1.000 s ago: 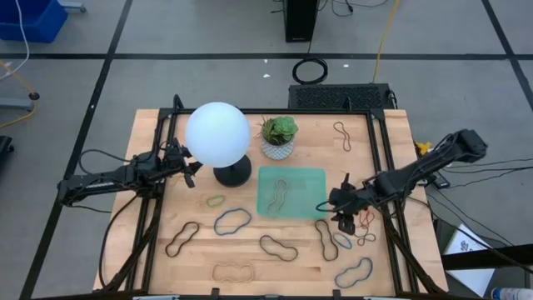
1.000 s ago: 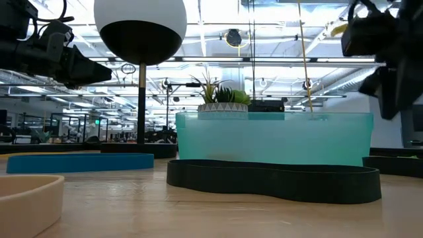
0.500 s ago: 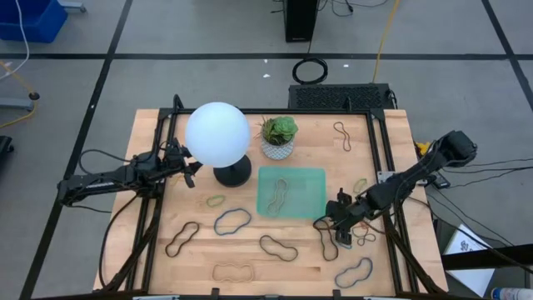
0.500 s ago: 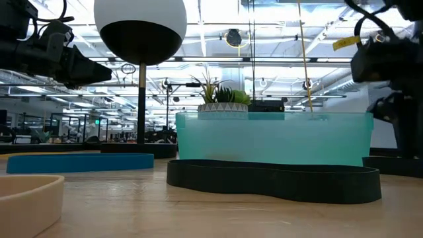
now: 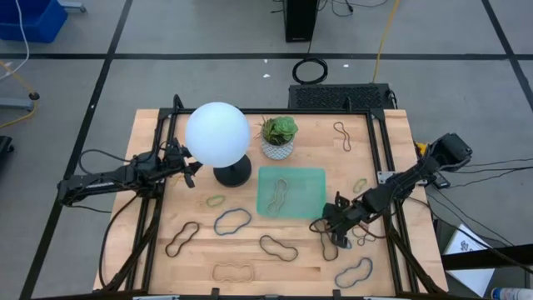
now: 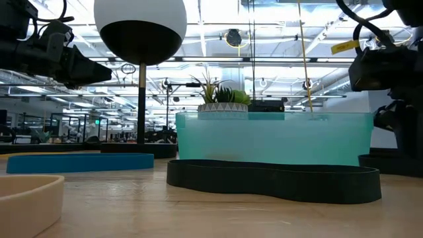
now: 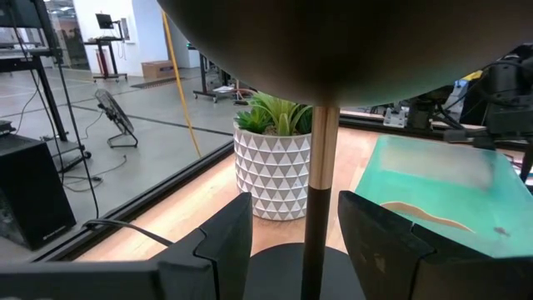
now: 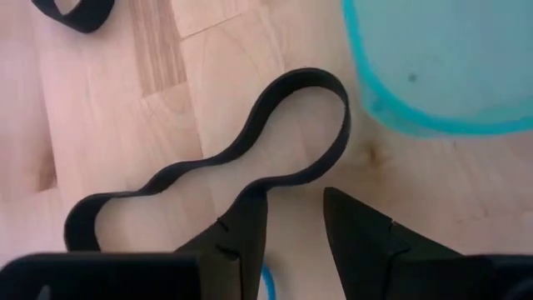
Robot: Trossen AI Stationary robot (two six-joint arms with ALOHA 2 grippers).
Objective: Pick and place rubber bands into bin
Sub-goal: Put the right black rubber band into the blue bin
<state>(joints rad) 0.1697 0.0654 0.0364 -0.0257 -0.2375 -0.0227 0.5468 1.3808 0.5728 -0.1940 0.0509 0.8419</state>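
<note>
Black rubber band (image 8: 208,171) on the counter (image 5: 250,250) is straddled by the right tool (image 8: 291,229), fingers apart, for transfer into the bin (image 5: 312,179).

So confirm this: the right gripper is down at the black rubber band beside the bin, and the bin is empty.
Not empty: the high view shows a tan rubber band lying in the bin. The rest holds: the right gripper is at the black rubber band beside the bin.

The wooden table (image 5: 250,258) carries scattered rubber bands (image 5: 231,221), the bin (image 5: 291,192), a globe lamp (image 5: 218,137) and a potted plant (image 5: 279,137).
</note>
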